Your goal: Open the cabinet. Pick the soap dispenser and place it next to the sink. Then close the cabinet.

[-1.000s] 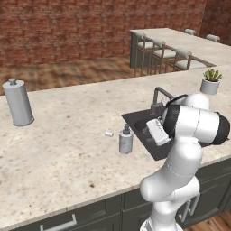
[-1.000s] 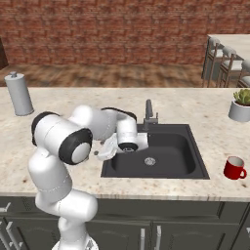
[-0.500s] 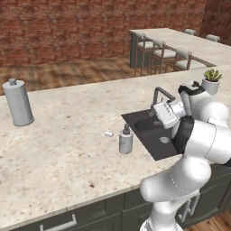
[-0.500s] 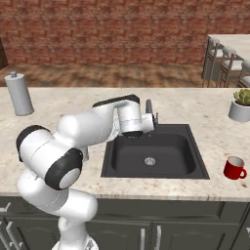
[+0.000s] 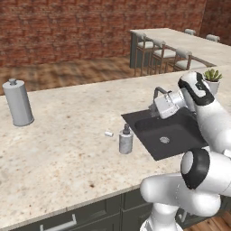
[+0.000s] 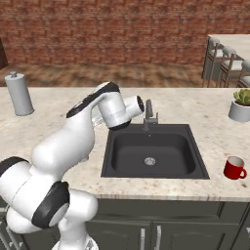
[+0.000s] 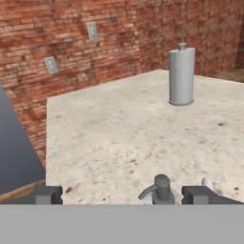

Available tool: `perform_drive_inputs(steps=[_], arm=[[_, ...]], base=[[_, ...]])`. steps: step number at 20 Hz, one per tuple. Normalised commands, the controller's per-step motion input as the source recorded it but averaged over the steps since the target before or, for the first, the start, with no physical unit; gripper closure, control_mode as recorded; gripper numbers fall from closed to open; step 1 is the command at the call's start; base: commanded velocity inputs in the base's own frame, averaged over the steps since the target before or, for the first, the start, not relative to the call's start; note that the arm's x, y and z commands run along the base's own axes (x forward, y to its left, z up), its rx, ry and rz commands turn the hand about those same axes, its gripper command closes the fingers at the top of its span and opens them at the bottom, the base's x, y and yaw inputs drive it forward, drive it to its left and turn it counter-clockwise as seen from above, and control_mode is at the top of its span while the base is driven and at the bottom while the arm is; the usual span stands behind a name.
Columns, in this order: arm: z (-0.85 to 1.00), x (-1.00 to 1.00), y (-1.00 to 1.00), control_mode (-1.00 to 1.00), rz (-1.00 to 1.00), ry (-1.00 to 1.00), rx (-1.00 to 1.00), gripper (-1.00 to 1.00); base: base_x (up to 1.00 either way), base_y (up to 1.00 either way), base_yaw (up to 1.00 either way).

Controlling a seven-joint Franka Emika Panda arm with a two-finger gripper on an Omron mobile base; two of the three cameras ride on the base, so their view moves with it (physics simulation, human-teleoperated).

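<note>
The soap dispenser (image 5: 126, 140), a small speckled grey bottle with a dark pump, stands upright on the counter just left of the sink (image 5: 168, 133). My gripper (image 5: 153, 109) hovers above the sink's left rim, right of the dispenser and higher than it, and points left. In the hand view the gripper (image 7: 124, 194) is open, with nothing between its fingertips (image 7: 47, 194). The dispenser's pump head (image 7: 161, 186) shows low between them, farther off. The sink (image 6: 151, 151) has a dark grey faucet (image 6: 149, 114) at its back. Dark cabinets are in view below the counter.
A tall grey canister (image 5: 18, 103) stands far left on the counter. A small white piece (image 5: 108, 133) lies beside the dispenser. A red mug (image 6: 235, 167) and a potted plant (image 6: 241, 105) sit right of the sink. A dark panel (image 7: 14, 152) borders the hand view's left.
The arm has swung round to the right and the hand has lifted up from beside the dispenser. The dispenser stays standing on the counter, and the jaws remain wide.
</note>
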Motion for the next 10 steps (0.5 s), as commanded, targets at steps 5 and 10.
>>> perform_drive_inputs(steps=[5, 10], arm=[[0.49, -0.61, 0.27, -1.00, -0.45, 0.20, -0.15, -1.00], [0.49, -0.68, 0.03, -1.00, -0.57, 0.09, -0.14, -1.00]], base=[[0.00, 0.00, 0.00], [0.00, 0.00, 0.00]])
